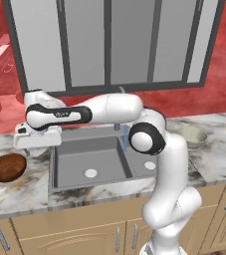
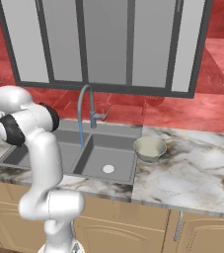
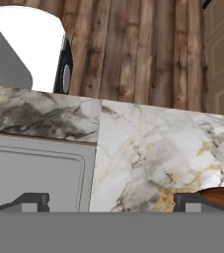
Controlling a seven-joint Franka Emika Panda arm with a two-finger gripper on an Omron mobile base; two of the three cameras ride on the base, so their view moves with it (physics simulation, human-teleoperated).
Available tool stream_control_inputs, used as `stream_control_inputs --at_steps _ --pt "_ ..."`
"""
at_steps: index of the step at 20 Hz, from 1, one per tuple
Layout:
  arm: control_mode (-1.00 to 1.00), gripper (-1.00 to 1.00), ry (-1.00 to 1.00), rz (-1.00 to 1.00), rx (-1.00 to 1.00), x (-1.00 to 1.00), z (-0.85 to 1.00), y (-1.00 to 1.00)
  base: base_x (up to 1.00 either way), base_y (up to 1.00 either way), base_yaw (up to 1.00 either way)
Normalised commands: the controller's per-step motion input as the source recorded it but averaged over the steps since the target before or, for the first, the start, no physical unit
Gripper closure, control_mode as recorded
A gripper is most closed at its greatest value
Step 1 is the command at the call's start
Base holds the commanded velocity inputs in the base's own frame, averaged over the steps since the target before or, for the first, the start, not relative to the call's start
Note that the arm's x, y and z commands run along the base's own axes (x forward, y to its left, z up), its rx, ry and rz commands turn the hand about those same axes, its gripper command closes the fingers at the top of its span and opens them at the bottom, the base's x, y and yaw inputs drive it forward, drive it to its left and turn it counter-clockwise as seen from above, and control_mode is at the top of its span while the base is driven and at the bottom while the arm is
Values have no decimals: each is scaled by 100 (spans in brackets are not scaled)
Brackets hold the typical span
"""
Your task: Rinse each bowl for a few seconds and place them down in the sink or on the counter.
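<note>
The dark reddish-brown bowl (image 1: 7, 167) rests on the counter (image 1: 15, 191) left of the sink (image 1: 74, 162). My gripper (image 1: 26, 149) hovers just above the counter between that bowl and the sink's left rim, open and holding nothing. In the hand view the open gripper (image 3: 108, 201) faces bare marble, with the brown bowl's rim (image 3: 223, 196) beside the right fingertip (image 3: 190, 201) and the sink's edge (image 3: 39, 165) at left. The pale bowl (image 1: 193, 135) (image 2: 149, 148) stands upright on the counter right of the sink. A thin blue stream of water (image 2: 81, 136) falls from the faucet (image 2: 86, 104).
A dark-framed window (image 1: 109, 45) and red wall back the counter. Light wooden cabinets (image 1: 69, 234) run below the front edge. My own arm (image 1: 109, 112) stretches across the sink, hiding most of the faucet in the left base view. Open marble (image 2: 197, 173) lies right of the pale bowl.
</note>
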Motion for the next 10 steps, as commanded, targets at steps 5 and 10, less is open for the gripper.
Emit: stream_control_inputs --at_steps 5,10 --pt "-100 -100 0 0 0 7 -14 26 0 0 0" --pt "-100 -100 -1 0 0 7 -14 21 0 0 0"
